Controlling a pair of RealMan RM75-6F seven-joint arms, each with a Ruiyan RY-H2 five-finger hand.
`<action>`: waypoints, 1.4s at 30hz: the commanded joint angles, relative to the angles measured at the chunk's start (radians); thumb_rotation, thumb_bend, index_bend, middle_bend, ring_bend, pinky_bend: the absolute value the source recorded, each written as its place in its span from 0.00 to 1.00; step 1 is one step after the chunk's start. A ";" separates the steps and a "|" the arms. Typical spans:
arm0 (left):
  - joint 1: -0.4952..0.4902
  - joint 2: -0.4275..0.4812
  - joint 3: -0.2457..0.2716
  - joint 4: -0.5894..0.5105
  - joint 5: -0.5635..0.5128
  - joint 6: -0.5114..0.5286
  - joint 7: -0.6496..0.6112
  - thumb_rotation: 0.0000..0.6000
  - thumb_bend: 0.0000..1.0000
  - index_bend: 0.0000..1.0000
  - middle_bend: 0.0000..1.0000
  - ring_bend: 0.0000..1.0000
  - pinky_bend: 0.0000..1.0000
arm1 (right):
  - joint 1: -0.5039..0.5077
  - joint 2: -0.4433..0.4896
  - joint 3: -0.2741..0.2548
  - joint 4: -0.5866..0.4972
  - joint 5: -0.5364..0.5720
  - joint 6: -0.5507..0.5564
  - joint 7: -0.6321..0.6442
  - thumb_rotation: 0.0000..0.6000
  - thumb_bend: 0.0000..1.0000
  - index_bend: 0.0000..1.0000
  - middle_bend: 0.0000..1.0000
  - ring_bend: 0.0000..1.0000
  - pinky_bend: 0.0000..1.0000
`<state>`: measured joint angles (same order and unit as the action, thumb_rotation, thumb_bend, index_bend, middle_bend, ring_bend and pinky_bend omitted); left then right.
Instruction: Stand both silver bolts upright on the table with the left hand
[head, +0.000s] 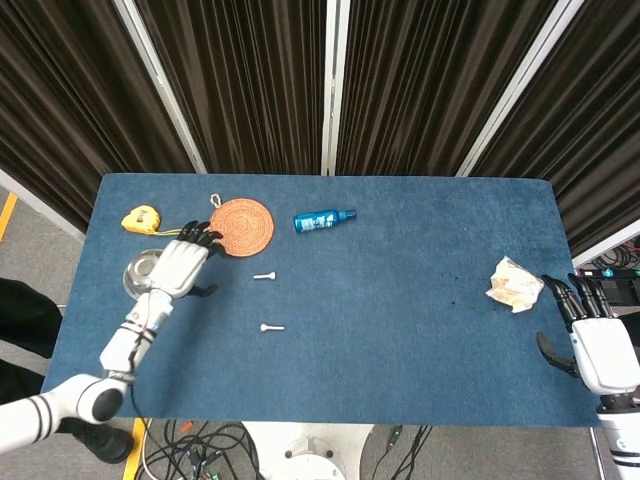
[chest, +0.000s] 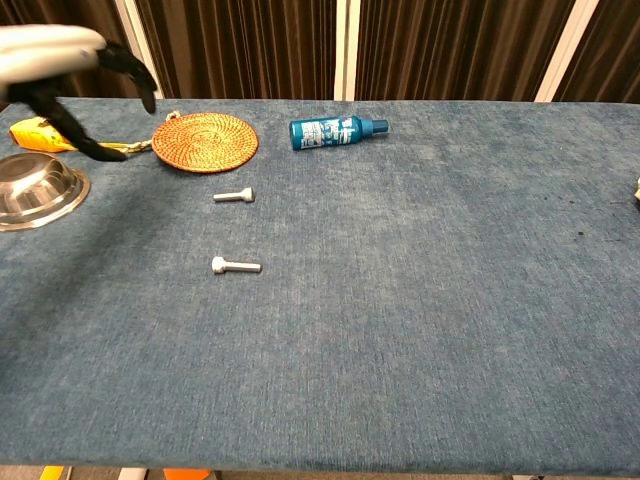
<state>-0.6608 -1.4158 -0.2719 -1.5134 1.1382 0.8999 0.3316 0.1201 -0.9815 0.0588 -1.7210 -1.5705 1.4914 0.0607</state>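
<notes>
Near the bench's (head: 420, 300) left edge: steel bowl (head: 140, 275), yellow tape measure (head: 140, 218), woven mat (head: 243, 226). Left robot hand (head: 180, 265) hovers just right of the bowl, fingers spread, holding nothing. Both bolts lie flat: far bolt (head: 264, 276) below the mat, near bolt (head: 271, 327) closer to the front edge. Blue bottle (head: 324, 219) on its side near the back edge. Crumpled paper (head: 513, 284) at the right edge; right robot hand (head: 598, 345) beside it, fingers apart, empty.

white hands (head: 178, 266) (black fingers), white forearms
</notes>
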 joint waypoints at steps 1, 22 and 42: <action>-0.067 -0.108 -0.009 0.117 -0.099 -0.037 0.049 1.00 0.19 0.41 0.19 0.05 0.00 | -0.001 0.001 0.001 0.000 0.004 -0.001 -0.002 1.00 0.30 0.02 0.14 0.00 0.00; -0.156 -0.398 0.004 0.404 -0.222 0.010 0.115 1.00 0.22 0.49 0.19 0.05 0.00 | -0.009 0.003 0.009 0.006 0.017 0.005 0.001 1.00 0.30 0.02 0.14 0.00 0.00; -0.192 -0.459 -0.013 0.460 -0.283 -0.020 0.131 1.00 0.33 0.54 0.19 0.05 0.00 | -0.019 0.008 0.009 0.006 0.022 0.008 0.004 1.00 0.30 0.02 0.14 0.00 0.00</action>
<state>-0.8521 -1.8735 -0.2845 -1.0544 0.8559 0.8791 0.4631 0.1016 -0.9730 0.0679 -1.7148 -1.5483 1.4990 0.0647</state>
